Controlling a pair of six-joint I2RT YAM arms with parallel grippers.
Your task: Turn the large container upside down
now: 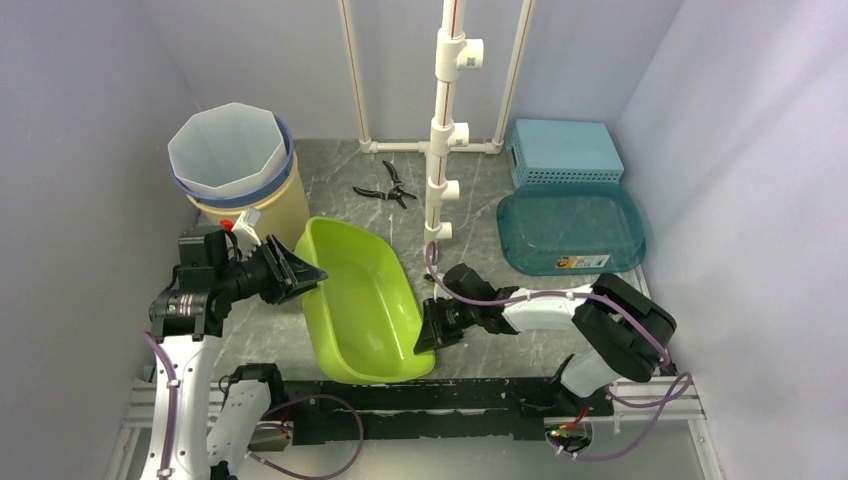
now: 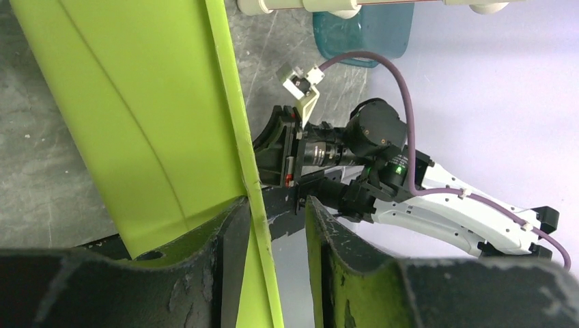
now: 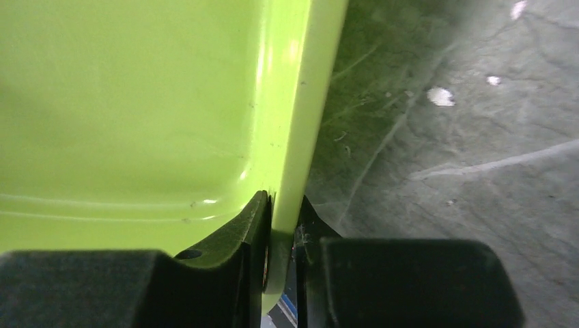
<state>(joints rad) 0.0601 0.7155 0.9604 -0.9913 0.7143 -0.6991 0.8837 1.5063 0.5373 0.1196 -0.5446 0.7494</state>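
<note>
The large lime-green container [image 1: 360, 300] lies mid-table, opening up and tilted, its left rim raised. My left gripper [image 1: 305, 272] straddles that left rim. In the left wrist view the container's rim [image 2: 235, 116] rests against one finger of the left gripper [image 2: 276, 205], with a clear gap to the other finger, so the jaws stand open. My right gripper [image 1: 432, 330] is at the near right rim. The right wrist view shows the right gripper [image 3: 281, 201] slightly open, with the green rim [image 3: 300, 102] between its fingers.
A cream bucket with a translucent liner [image 1: 232, 160] stands at the back left. Black pliers [image 1: 385, 188] lie behind the container beside a white pipe post [image 1: 445, 120]. A blue basket [image 1: 563, 152] and a teal tray [image 1: 570, 230] sit at the right.
</note>
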